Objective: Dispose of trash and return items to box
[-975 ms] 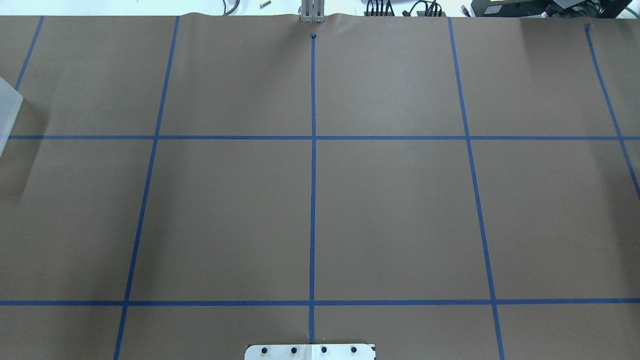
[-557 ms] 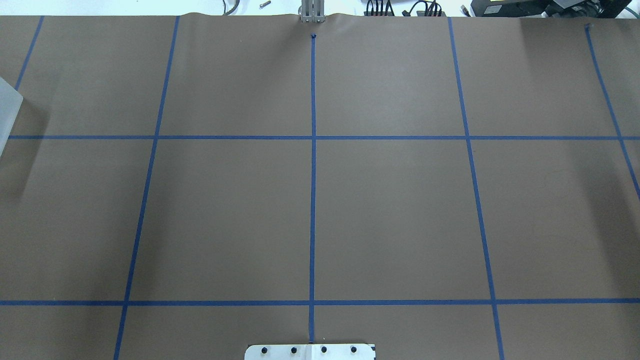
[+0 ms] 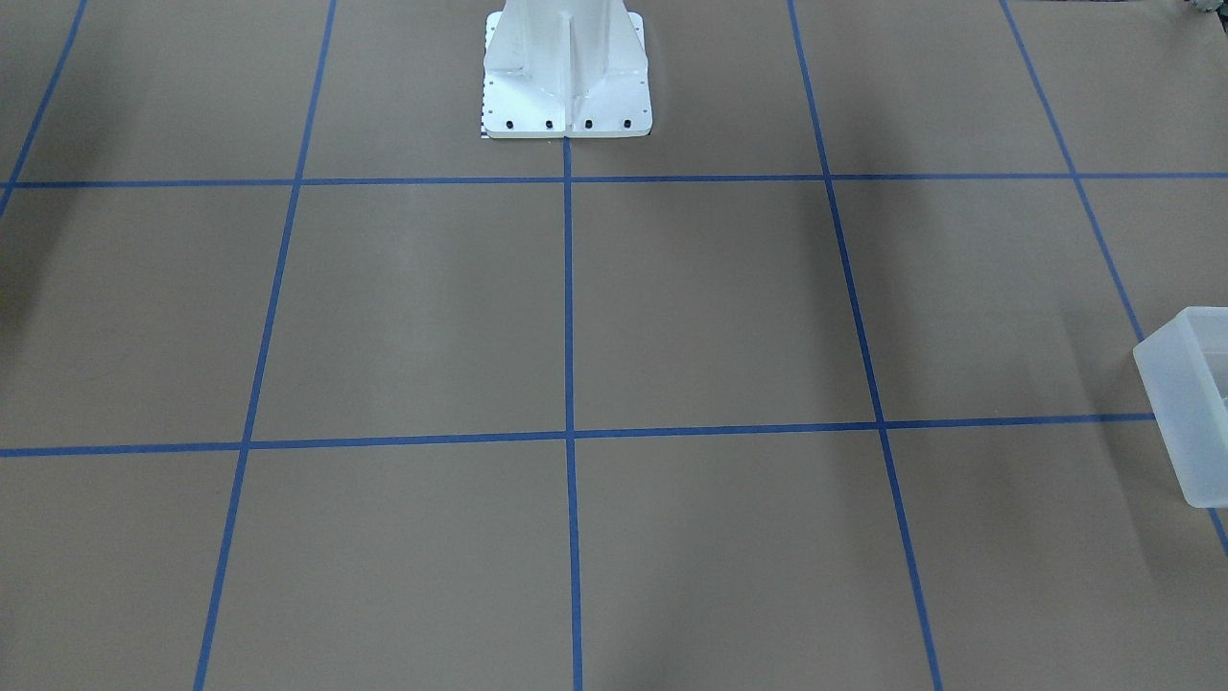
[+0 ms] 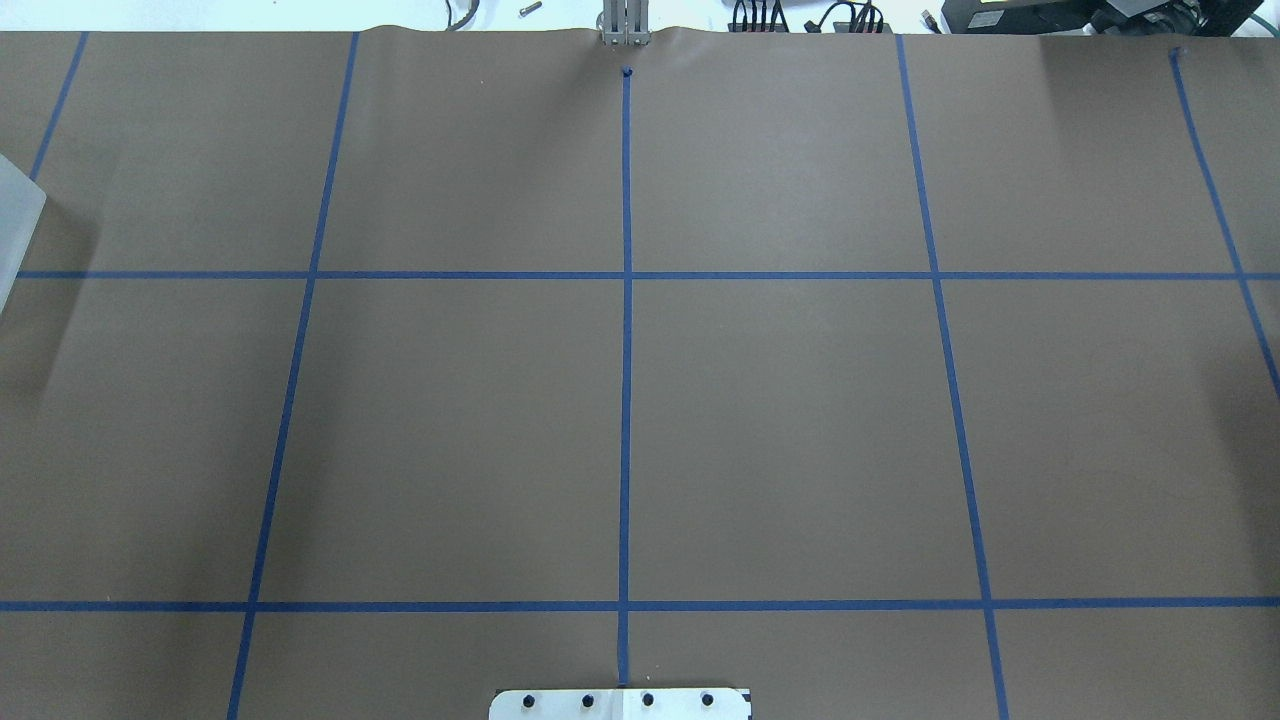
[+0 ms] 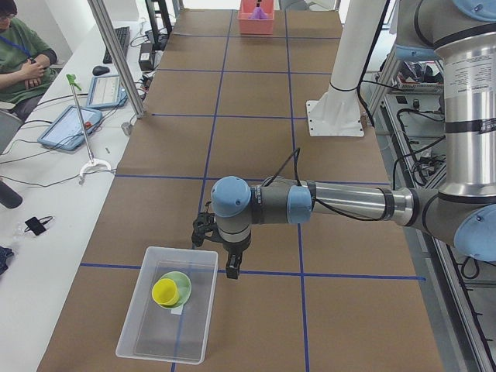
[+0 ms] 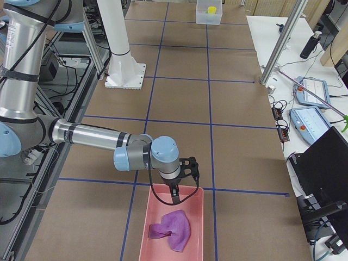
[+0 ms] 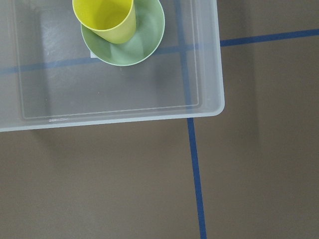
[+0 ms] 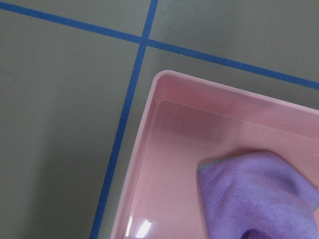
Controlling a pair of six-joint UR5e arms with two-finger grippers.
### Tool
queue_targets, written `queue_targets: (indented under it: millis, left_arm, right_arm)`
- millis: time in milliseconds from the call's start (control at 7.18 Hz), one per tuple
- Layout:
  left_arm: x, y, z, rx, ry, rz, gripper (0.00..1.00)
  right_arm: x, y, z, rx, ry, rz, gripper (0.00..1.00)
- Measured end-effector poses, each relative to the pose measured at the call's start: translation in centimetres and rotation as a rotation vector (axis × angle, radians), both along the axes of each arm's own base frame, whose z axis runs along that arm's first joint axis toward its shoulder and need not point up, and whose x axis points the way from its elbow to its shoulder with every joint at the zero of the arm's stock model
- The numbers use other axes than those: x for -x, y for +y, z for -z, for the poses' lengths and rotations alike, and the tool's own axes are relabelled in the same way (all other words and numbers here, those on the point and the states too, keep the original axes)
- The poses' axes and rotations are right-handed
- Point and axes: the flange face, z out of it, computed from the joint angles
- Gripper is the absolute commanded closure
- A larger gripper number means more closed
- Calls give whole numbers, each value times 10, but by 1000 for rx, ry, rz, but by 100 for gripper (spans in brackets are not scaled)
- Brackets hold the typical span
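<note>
The yellow cup stands in the pale teal-green bowl, both inside the frosted-white box. The exterior left view shows the same: the cup on the bowl in the box. My left gripper hangs just beside the box's far right corner; I cannot tell if it is open or shut. My right gripper hangs over the far edge of a pink bin that holds a purple cloth; I cannot tell its state. No fingers show in either wrist view.
The white robot base stands at the table's middle edge. The box's corner shows at the edge of the front view and of the overhead view. A side table with tablets and a seated person lies beyond the table.
</note>
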Motion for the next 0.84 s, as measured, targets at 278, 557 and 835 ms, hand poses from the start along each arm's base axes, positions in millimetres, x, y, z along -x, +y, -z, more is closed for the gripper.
queue_targets:
  millis: [278, 557, 835]
  left_arm:
    - [0, 0, 0, 0, 0, 0, 1]
    - [0, 0, 0, 0, 0, 0, 1]
    - [0, 0, 0, 0, 0, 0, 1]
  right_arm:
    - [3, -13, 8, 25, -12, 11, 0]
    - [-2, -22, 35, 98, -13, -2, 0]
    - [-5, -22, 44, 112, -9, -7, 0]
